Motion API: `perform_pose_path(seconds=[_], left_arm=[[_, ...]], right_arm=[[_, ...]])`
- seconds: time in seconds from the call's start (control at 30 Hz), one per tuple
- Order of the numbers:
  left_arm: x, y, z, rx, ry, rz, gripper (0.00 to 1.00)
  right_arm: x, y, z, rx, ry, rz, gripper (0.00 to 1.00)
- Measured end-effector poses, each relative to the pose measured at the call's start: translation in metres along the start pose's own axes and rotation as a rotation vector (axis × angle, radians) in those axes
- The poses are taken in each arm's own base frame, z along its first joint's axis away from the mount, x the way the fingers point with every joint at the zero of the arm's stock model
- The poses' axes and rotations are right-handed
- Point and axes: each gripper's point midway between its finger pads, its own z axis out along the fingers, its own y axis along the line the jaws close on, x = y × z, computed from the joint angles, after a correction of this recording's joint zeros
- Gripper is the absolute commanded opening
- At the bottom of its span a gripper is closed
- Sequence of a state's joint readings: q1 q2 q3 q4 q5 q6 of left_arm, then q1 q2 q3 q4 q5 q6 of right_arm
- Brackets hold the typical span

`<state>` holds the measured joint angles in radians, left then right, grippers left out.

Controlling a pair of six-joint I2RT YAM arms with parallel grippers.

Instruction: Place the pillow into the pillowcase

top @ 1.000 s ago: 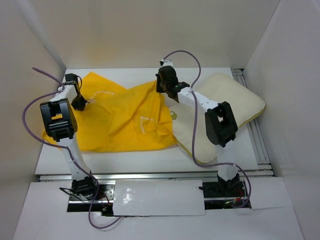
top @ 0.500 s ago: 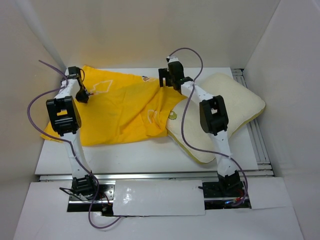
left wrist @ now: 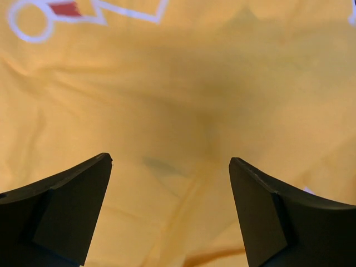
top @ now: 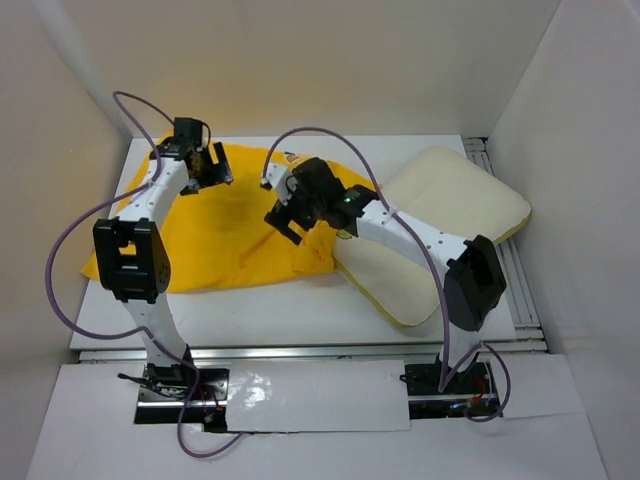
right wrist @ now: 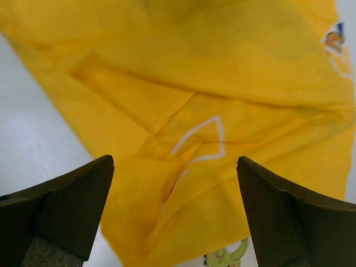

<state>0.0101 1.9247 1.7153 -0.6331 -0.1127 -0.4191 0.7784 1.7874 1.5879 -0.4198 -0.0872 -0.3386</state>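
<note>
The yellow pillowcase (top: pixel 215 235) lies crumpled on the left and middle of the table, and its right edge meets the pillow. The cream pillow (top: pixel 450 205) lies slantwise at the right, outside the case, with my right arm crossing over it. My left gripper (top: pixel 220 168) hovers open over the case's far edge; in the left wrist view yellow pillowcase cloth (left wrist: pixel 178 94) fills the frame, and the left gripper (left wrist: pixel 169 162) has nothing between its fingers. My right gripper (top: pixel 283 217) stands open over the case's middle folds; the right wrist view shows the right gripper (right wrist: pixel 175 162) empty above the pillowcase (right wrist: pixel 194 83).
White table (right wrist: pixel 30 150) shows left of the case in the right wrist view. Tall white walls (top: pixel 570 120) close in the table on three sides. A metal rail (top: pixel 510 270) runs along the table's right side. A small green cartoon print (right wrist: pixel 225 257) sits on the pillow.
Both grippers have opened and let go of the pillowcase, which has settled on the table. The left gripper moved right along the far edge. The right gripper swung left and nearer, over the cloth.
</note>
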Motion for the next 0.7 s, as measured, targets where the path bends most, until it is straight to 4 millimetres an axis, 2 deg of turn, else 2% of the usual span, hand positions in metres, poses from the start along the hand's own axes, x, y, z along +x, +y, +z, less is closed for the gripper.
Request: perform_pose_path(seconds=[0.07,0.13,0.27,0.37,0.43,0.5,0.53,0.57,0.67,0.7], left_arm=[[0.019,-0.015,-0.005,0.022,0.022,0.027,1.0],[0.046,-0.021,-0.002,0.026,0.074,0.044,1.0],[0.102,-0.012,0.01,-0.003,0.204,0.047,1.0],[0.123,-0.004,0.014,-0.023,0.255,0.033,1.0],[0.131,-0.003,0.014,-0.02,0.263,0.021,1.0],[0.136,-0.004,0.012,-0.009,0.267,0.017,1.0],[0.137,-0.006,0.011,-0.003,0.265,0.017,1.0],[0.138,-0.008,0.01,0.005,0.259,0.02,1.0],[0.137,-0.014,0.009,0.026,0.243,0.025,1.0],[0.137,-0.016,0.009,0.032,0.239,0.027,1.0]], right_arm=[[0.019,0.022,0.0,-0.049,0.059,-0.038,0.99],[0.049,0.042,0.002,-0.079,0.157,-0.068,0.99],[0.1,0.076,0.001,-0.126,0.31,-0.12,0.99],[0.119,0.101,0.0,-0.152,0.358,-0.169,0.99],[0.13,0.11,0.001,-0.132,0.38,-0.206,0.97],[0.138,0.111,0.003,-0.096,0.39,-0.23,0.81],[0.141,0.108,0.004,-0.062,0.392,-0.235,0.7],[0.145,0.1,0.007,-0.012,0.389,-0.24,0.53],[0.154,0.08,0.009,0.115,0.395,-0.235,0.41],[0.155,0.074,0.01,0.151,0.39,-0.231,0.22]])
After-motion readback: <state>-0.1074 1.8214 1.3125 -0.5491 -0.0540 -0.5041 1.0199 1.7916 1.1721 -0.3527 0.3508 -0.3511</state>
